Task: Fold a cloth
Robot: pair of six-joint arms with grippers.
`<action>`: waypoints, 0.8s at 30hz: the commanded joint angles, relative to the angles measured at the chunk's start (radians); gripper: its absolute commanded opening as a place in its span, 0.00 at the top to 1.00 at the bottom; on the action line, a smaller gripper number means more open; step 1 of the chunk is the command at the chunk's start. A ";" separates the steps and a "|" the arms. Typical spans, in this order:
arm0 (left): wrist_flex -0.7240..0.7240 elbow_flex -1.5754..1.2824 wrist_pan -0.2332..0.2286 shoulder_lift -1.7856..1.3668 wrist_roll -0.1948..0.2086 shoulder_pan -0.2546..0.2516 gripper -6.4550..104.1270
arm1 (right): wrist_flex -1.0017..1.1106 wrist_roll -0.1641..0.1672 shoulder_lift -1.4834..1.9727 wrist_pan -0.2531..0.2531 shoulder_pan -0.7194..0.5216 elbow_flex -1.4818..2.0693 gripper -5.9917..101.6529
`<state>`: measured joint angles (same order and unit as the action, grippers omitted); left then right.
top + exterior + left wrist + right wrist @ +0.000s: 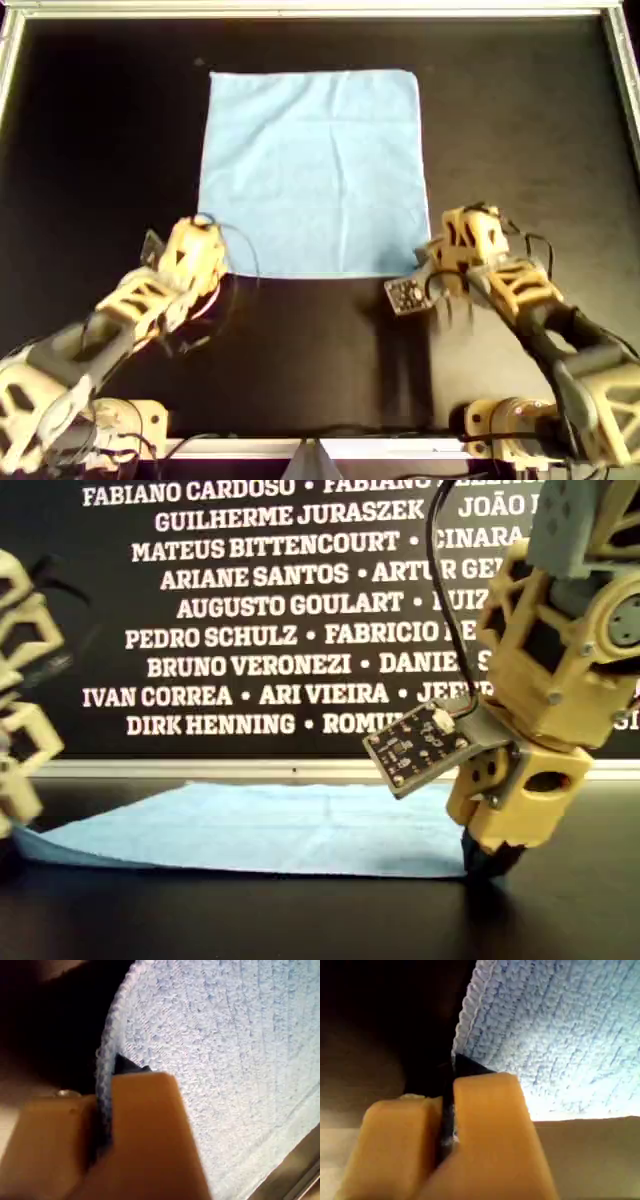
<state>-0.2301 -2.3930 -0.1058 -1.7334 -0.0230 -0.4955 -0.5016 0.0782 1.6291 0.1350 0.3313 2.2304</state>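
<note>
A thin, soft, pale sky-blue square cloth [313, 172] is spread flat on the black table [100, 150], its two near corners pinched by the tan left gripper [102, 1110] and right gripper [447, 1110], both clamped on its hem. Light, limp fabric is judged best lifted evenly by these corners.

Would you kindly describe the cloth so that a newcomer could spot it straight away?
On the black table framed by a metal rim, look at the middle in the overhead view. The cloth lies there nearly flat, its two near corners pinched by the left gripper and right gripper. It is the only pale sky-blue thing.
</note>
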 commanded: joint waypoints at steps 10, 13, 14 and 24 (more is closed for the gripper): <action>-0.014 -0.207 0.000 -0.290 -0.005 -0.026 0.95 | 0.023 0.000 0.313 0.009 -0.008 0.175 0.93; -0.012 -0.190 -0.011 -0.307 -0.005 -0.015 0.95 | 0.031 -0.002 0.311 0.009 -0.006 0.146 0.93; -0.009 -0.186 -0.014 -0.310 -0.005 -0.012 0.95 | 0.031 -0.002 0.311 0.009 -0.002 0.135 0.93; 0.005 0.003 -0.018 -0.295 -0.005 -0.008 0.95 | 0.048 -0.002 0.285 0.009 -0.008 -0.015 0.93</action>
<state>-0.2516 -2.4866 -0.1135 -2.0018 -0.0230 -0.5062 -0.5016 0.0813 1.8883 0.1335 0.3329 2.3209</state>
